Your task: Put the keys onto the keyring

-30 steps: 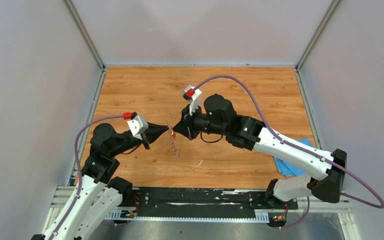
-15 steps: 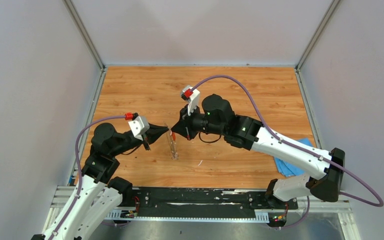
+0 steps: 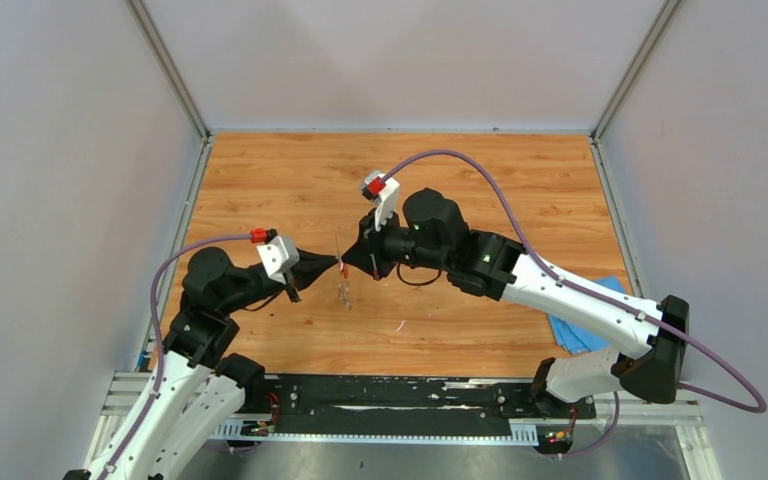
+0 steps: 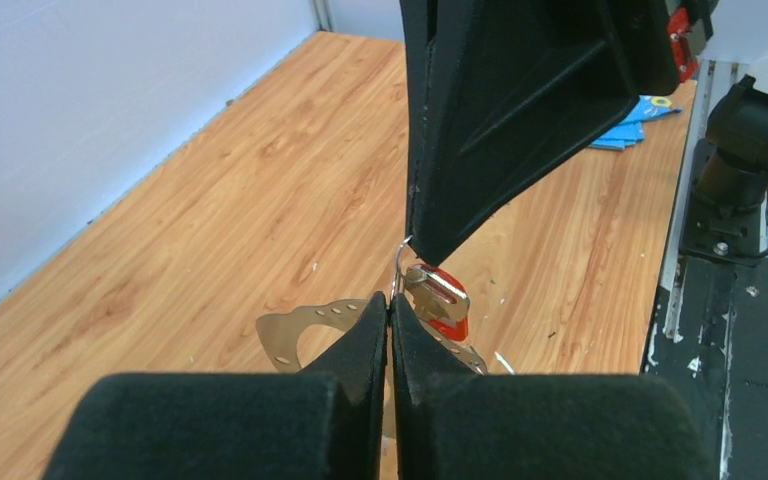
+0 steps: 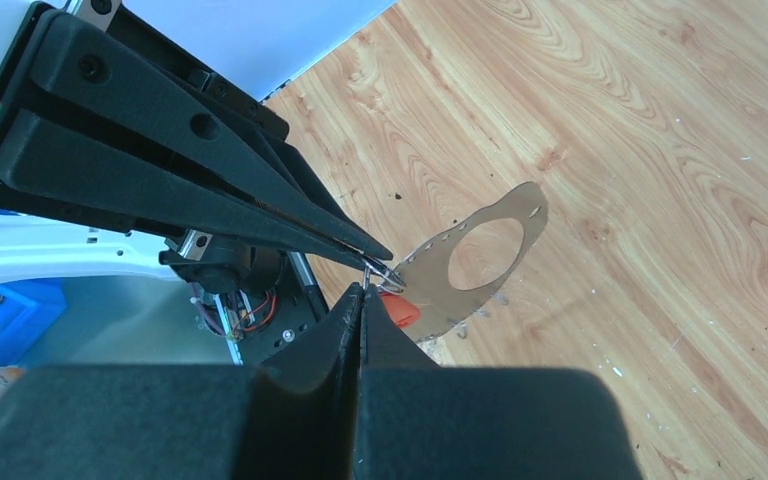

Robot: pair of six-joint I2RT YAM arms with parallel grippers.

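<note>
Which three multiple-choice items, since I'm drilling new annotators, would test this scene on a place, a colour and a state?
1. Where on the wooden table does the flat blue cloth lie?
A) right edge B) centre C) far left corner
2. What colour is the plastic head of the small metal key hanging in mid-air?
A) green B) red C) yellow
3. How do the left hand and right hand stand?
A) both open B) only the left open C) both shut

1 A: the cloth lies by the right arm.
2 B: both wrist views show a red head.
3 C: each pair of fingers is pressed together.
</note>
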